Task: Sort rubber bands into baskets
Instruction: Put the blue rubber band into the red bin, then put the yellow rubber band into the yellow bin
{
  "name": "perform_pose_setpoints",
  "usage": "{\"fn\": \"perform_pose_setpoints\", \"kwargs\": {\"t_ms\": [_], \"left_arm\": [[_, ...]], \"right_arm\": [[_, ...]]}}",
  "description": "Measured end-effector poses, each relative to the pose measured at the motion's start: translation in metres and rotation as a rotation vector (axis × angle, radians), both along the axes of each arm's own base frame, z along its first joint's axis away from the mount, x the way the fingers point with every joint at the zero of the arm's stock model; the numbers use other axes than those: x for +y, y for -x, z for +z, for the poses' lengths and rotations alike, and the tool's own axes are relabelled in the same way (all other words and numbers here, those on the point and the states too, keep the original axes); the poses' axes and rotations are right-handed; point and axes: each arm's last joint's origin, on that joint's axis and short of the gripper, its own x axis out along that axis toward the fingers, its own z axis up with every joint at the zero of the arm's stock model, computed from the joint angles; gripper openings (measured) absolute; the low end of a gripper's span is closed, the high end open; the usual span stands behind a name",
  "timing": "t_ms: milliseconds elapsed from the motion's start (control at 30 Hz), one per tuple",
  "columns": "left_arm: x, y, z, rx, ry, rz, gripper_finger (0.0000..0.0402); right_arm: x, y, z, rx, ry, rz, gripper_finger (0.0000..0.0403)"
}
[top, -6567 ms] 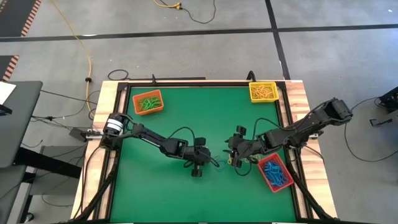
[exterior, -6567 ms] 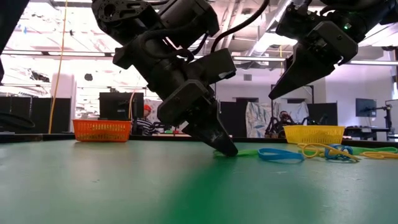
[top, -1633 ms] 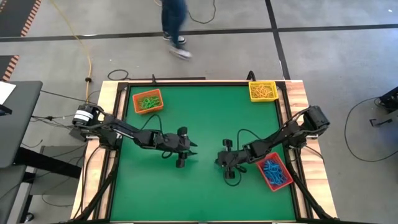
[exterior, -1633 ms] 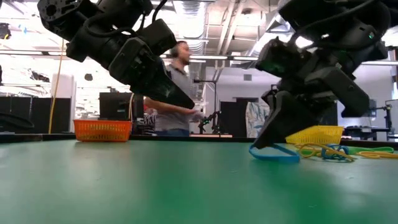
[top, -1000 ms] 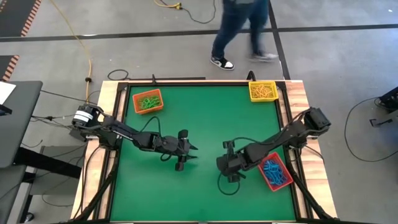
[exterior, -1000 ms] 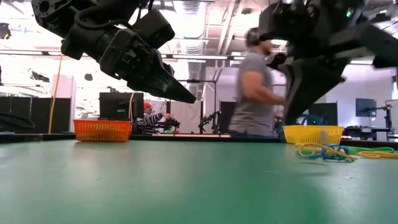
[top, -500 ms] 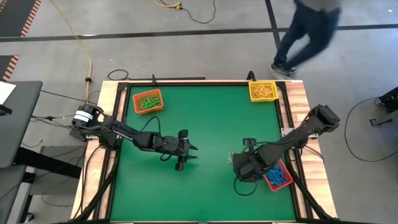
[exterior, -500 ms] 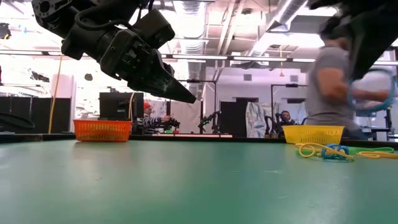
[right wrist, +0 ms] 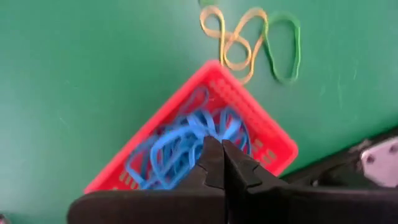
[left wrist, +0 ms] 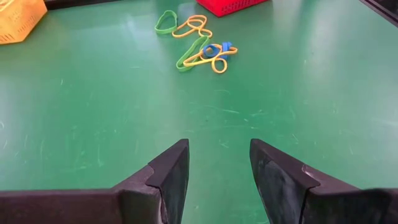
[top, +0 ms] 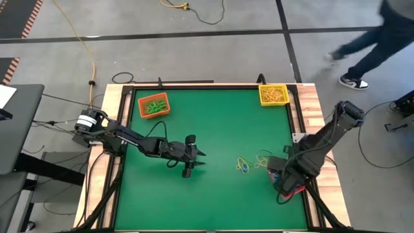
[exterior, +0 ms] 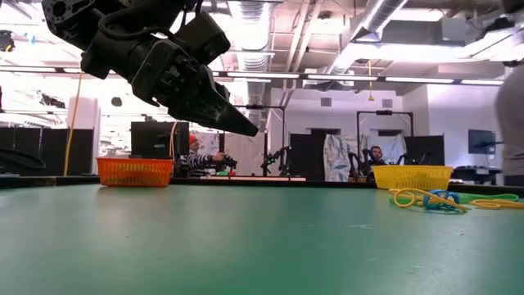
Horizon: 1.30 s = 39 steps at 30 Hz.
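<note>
Loose yellow, green and blue rubber bands [top: 249, 162] lie on the green table right of centre; they also show in the left wrist view [left wrist: 202, 53] and the low view [exterior: 430, 199]. The red basket [right wrist: 264, 127] holds blue bands and sits near the right edge, mostly hidden under my right arm in the high view [top: 294, 190]. My right gripper [right wrist: 219, 148] is shut right above it, pointing down. The orange basket [top: 154, 105] with green bands stands far left and the yellow basket [top: 273, 95] far right. My left gripper [top: 202, 158] hovers open left of centre, nothing between its fingers [left wrist: 177, 165]. My right gripper comes from above, pointing straight down over the red basket. A blue rubber band [right wrist: 198, 132] seems pinched at its fingertips and hangs clear above the basket. It blends with the blue bands below it, so which part is held cannot be told.
A person's legs [top: 372, 39] cross the floor beyond the table's far right corner. The green table along its near side is bare. Wooden borders and cables [top: 107, 162] run along the left and right edges.
My right gripper has risen and swung toward the table's right edge, turning about and tipping to point straight down, and now stands over the red basket. The blue band went with it, hanging clear of the table. The person has walked rightward beyond the far edge.
</note>
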Motion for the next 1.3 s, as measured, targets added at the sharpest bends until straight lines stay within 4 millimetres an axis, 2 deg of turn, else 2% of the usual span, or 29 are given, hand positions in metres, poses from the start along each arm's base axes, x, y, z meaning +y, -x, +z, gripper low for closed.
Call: {"fn": "perform_pose_setpoints", "kwargs": {"t_ms": [133,367,667,900,1133,1300], "left_arm": [[0.000,0.000,0.000,0.000,0.000,0.000,0.0160],[0.000,0.000,0.000,-0.001,0.000,0.002,0.0160],[0.000,0.000,0.000,-0.006,0.014,0.009,0.0160],[-0.001,0.000,0.000,-0.006,0.016,0.009,0.0160],[-0.001,0.000,0.001,-0.006,0.017,0.009,0.0160],[-0.001,0.000,0.001,-0.007,0.017,0.009,0.0160]], "right_arm": [[0.004,0.014,-0.013,0.008,-0.026,-0.040,0.0018],[0.009,0.028,-0.025,-0.060,-0.114,-0.093,0.0016],[0.001,0.038,-0.047,-0.036,-0.066,-0.165,0.0026],[0.000,0.038,-0.047,-0.034,-0.059,-0.175,0.0078],[-0.004,0.040,-0.047,-0.017,-0.023,-0.214,0.0173],[-0.007,0.039,-0.033,-0.074,0.055,-0.228,0.0221]]}}
